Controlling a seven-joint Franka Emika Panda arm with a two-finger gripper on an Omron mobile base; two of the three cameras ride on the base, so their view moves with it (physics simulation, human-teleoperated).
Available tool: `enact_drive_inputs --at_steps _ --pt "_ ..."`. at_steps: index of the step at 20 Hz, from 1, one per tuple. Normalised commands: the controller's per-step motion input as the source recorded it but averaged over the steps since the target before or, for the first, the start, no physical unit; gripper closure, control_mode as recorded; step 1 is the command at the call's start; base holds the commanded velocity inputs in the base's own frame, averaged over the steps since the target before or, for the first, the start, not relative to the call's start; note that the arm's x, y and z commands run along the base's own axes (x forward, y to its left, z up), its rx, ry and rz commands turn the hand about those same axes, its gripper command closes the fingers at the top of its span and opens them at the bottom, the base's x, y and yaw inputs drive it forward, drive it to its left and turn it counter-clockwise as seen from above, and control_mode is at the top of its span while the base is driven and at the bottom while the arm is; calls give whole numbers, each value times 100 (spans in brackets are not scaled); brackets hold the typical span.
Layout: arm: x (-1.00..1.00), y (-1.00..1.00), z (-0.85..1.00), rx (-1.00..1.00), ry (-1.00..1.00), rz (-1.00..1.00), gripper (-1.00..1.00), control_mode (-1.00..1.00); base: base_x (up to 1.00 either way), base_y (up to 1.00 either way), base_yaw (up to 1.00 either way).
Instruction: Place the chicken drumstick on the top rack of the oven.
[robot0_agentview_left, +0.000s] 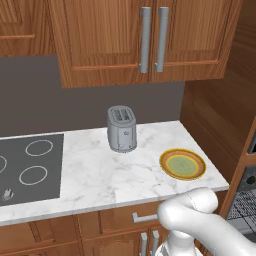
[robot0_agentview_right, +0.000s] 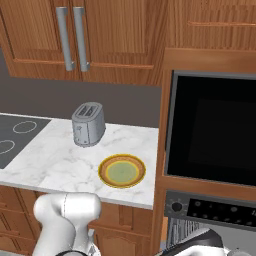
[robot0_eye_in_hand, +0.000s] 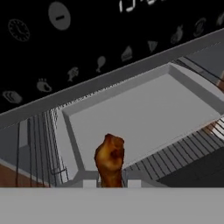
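Observation:
In the hand view the chicken drumstick (robot0_eye_in_hand: 110, 157), brown and glossy, stands up between my fingertips. My gripper (robot0_eye_in_hand: 111, 183) is shut on it. It hangs at the front of the oven (robot0_agentview_right: 210, 209) cavity, over the near edge of a flat grey tray (robot0_eye_in_hand: 144, 105) that lies on the wire rack (robot0_eye_in_hand: 179, 153). The dark control panel (robot0_eye_in_hand: 61, 30) with pale icons runs above the cavity. From the right base view the oven's knob (robot0_agentview_right: 175, 206) and a strip of rack (robot0_agentview_right: 181, 231) show low at the right, with my hand's dark body beside them.
On the marble counter (robot0_agentview_left: 100, 170) lie an empty yellow plate (robot0_agentview_left: 182, 164) and a grey toaster (robot0_agentview_left: 121, 128). The black stovetop (robot0_agentview_left: 30, 167) is at the left. A large dark glass front (robot0_agentview_right: 212, 127) sits above the oven panel. Wooden cabinets hang overhead.

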Motion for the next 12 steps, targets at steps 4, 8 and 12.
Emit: enact_drive_inputs --at_steps 4,8,12 --pt "28 0 -11 0 -5 6 100 -100 0 0 0" --pt "33 0 -6 0 0 0 100 -100 0 0 0" --pt "29 0 -12 0 0 0 100 -100 0 0 0"
